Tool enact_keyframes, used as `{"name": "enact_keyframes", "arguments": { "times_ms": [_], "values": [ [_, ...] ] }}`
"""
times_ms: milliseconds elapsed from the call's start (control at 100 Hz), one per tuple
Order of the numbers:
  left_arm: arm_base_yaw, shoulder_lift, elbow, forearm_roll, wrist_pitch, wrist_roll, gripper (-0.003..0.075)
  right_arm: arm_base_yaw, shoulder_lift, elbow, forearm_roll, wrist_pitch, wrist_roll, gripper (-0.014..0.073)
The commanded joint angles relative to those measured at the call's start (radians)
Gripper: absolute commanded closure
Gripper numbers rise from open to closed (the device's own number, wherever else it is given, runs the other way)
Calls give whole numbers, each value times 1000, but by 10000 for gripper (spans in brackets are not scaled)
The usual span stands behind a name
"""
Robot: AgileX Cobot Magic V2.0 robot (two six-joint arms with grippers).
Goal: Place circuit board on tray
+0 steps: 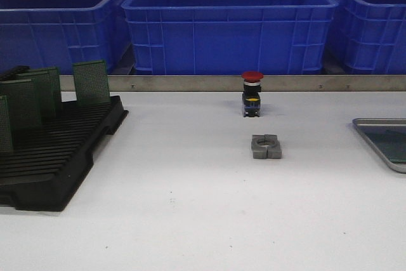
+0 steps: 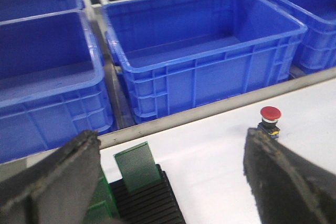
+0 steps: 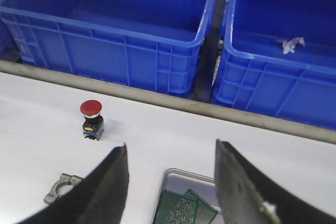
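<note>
The silver-grey tray sits at the table's right edge, cut off by the frame, and the right wrist view shows two green perforated circuit boards lying flat in it, overlapping and partly hidden (no writing is readable on them). More green boards stand upright in the black slotted rack at the left. Both the left gripper and the right gripper hang spread wide and empty, only their dark fingers showing.

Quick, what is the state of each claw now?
Left claw: open, holding nothing.
Right claw: open, holding nothing.
</note>
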Motion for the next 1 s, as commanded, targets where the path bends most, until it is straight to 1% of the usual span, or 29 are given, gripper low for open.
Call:
{"name": "enact_keyframes", "arguments": {
  "times_ms": [0, 80, 160, 250, 350, 440, 590, 750, 820, 870, 900, 990],
  "values": [
    [4, -88, 49, -40, -109, -12, 187, 2, -102, 29, 35, -72, -19, 190],
    [4, -154, 102, -40, -109, -12, 187, 2, -177, 82, 39, -70, -19, 190],
    [4, -203, 143, -40, -109, -12, 187, 2, -245, 141, 71, -68, -19, 190],
    [4, -247, 165, -40, -115, -12, 187, 2, -305, 182, 102, -69, -19, 190],
    [4, -271, 173, -40, -118, -12, 187, 2, -359, 207, 106, -71, -19, 190],
    [4, -274, 173, -40, -122, -12, 187, 10, -371, 214, 118, -66, -18, 190],
    [4, -274, 173, -40, -122, -12, 187, 51, -371, 218, 121, -72, -18, 193],
    [4, -274, 173, -40, -122, -12, 188, 52, -371, 218, 120, -81, -19, 195],
    [4, -274, 173, -40, -122, -12, 199, 50, -371, 218, 120, -86, -19, 231],
    [4, -274, 173, -40, -122, -12, 229, 50, -371, 218, 120, -89, -19, 288],
    [4, -274, 173, -40, -122, -12, 255, 50, -371, 218, 120, -92, -19, 323],
    [4, -274, 173, -40, -122, -12, 381, 50, -371, 218, 120, -98, -19, 453]
  ]
}}
